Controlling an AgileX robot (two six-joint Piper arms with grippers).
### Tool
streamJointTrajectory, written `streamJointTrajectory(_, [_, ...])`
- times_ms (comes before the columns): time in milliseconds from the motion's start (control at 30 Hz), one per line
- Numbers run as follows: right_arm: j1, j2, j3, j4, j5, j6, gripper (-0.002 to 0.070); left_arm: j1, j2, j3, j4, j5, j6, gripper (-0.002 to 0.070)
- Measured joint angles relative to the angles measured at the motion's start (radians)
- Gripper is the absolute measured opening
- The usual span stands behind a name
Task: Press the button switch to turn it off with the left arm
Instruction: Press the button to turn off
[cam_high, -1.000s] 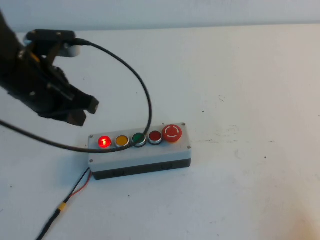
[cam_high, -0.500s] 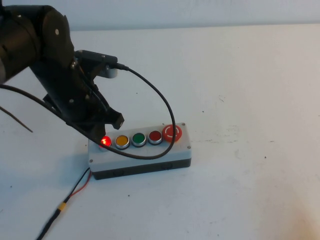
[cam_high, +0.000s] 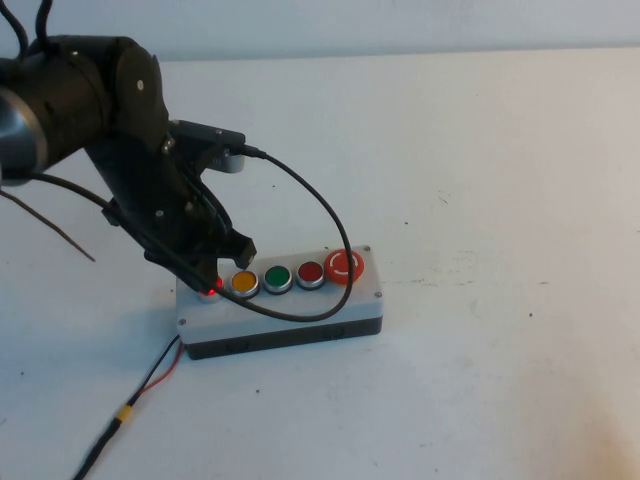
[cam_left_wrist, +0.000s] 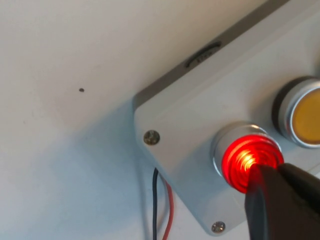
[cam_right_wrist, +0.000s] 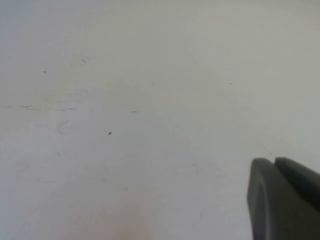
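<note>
Pincer (cam_left_wrist: 267, 175) of left arm (cam_high: 90, 120), closed, touches glowing button switch (cam_left_wrist: 245, 155); right pincer (cam_right_wrist: 280, 195) closed above table (cam_right_wrist: 125, 100).

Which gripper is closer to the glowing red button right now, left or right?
Left. The left gripper has its shut fingertips right at the button switch, at the end of the grey box. The right gripper hangs over bare table, with no button in its view.
</note>
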Motion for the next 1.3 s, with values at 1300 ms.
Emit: streamJointTrajectory(1300, [0.0, 0.0, 0.0, 0.0, 0.0, 0.0, -0.0016, 0.0, 0.03, -0.02, 0.039, -0.036, -0.004, -0.0002])
